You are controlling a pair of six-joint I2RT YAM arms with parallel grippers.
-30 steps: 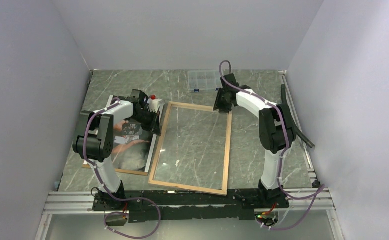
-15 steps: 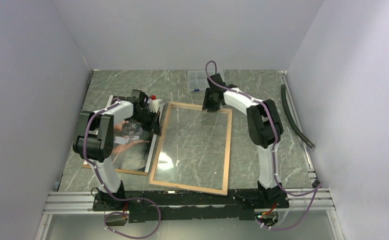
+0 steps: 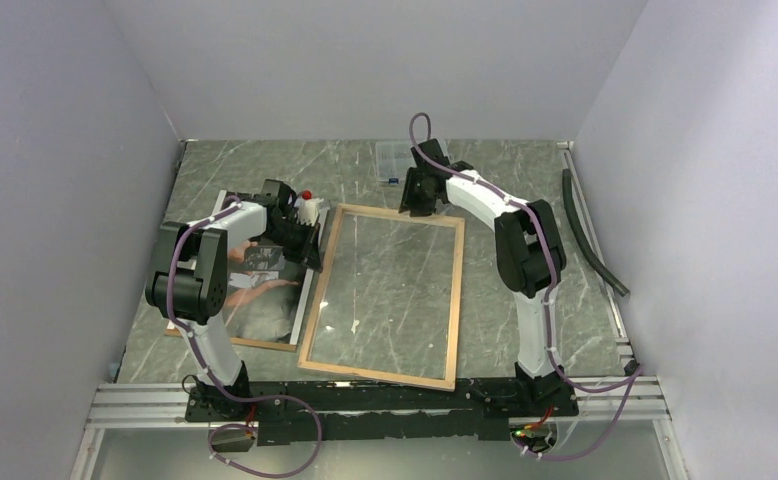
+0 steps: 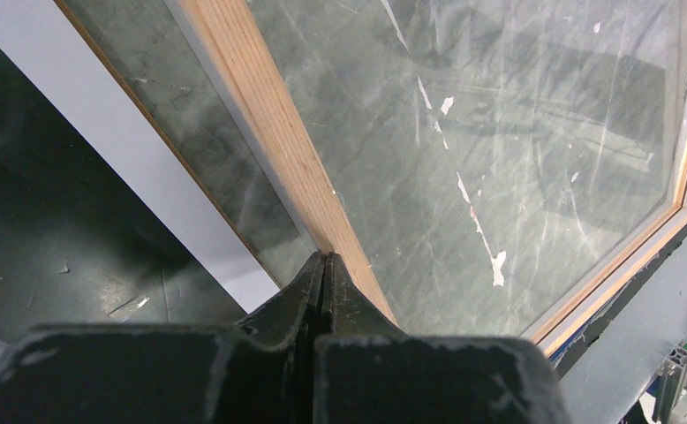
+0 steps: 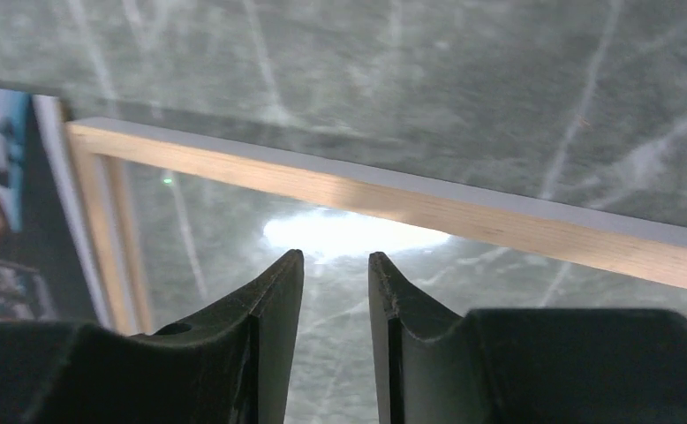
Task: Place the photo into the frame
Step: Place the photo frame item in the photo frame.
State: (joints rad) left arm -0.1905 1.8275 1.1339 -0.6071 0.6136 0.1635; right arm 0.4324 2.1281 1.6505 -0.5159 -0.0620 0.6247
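Note:
The frame (image 3: 456, 300) lies flat mid-table, light wood side up, with the marble showing through its pane. The photo (image 3: 255, 300), dark with a white border, lies face up to its left, partly under my left arm. My left gripper (image 3: 313, 258) is shut, its tips (image 4: 325, 257) down at the frame's left wooden rail (image 4: 269, 132), beside the photo's white border (image 4: 119, 150); I see nothing between the jaws. My right gripper (image 3: 412, 200) hovers over the frame's far rail (image 5: 411, 199), partly open (image 5: 335, 258) and holding nothing. In the right wrist view the photo (image 5: 4, 221) shows at the left edge.
A small clear compartment box (image 3: 405, 160) sits behind the frame near my right gripper. A small white object with a red top (image 3: 308, 204) stands by my left wrist. A brown backing board (image 3: 255, 343) lies under the photo. A black hose (image 3: 590, 235) runs along the right wall.
My right arm has swung left along the frame's far rail, from its far right corner towards the middle. The left arm, photo and frame have not moved.

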